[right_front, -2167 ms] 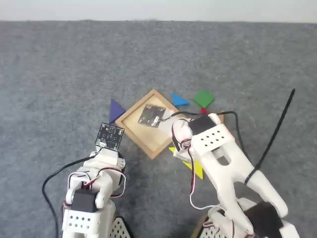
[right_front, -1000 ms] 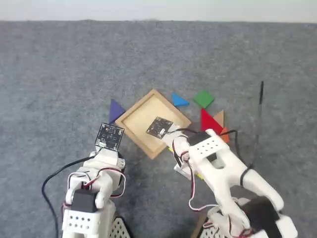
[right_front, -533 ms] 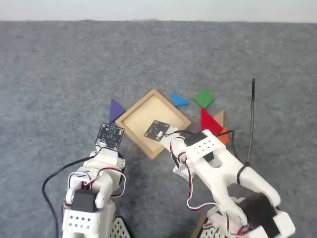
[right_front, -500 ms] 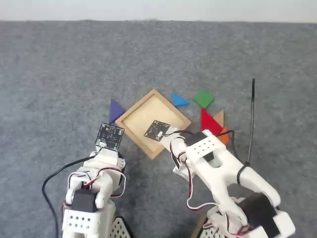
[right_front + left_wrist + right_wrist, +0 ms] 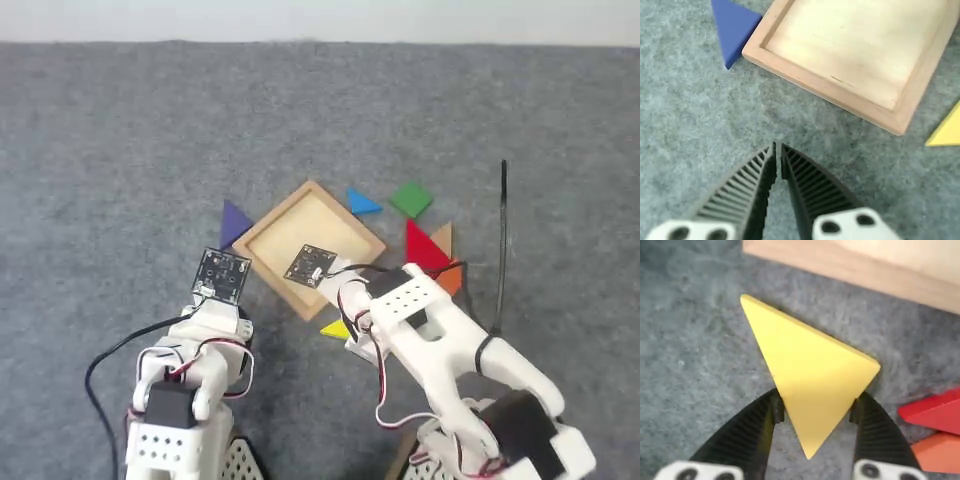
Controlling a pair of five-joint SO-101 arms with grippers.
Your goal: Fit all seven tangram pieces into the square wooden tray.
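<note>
High view overlooks the table point(image 5: 120, 150); both close wrist views share the tray point(image 5: 830, 87).

From above, the right arm point(image 5: 440, 335) covers most of the yellow triangle point(image 5: 334, 328), only a tip showing beside the near corner of the tray point(image 5: 272, 214); the arm's wrist board point(image 5: 309, 265) hides part of the tray floor; toward the table's right edge the red triangle point(image 5: 424, 250) is partly covered, and the orange piece point(image 5: 453, 277) is a sliver, perhaps a triangle; the left wrist view cuts off the tray's far side, the dark blue triangle point(image 5: 732, 25) and most of the yellow one; the right wrist view crops the tray, the red triangle and the orange piece
</note>
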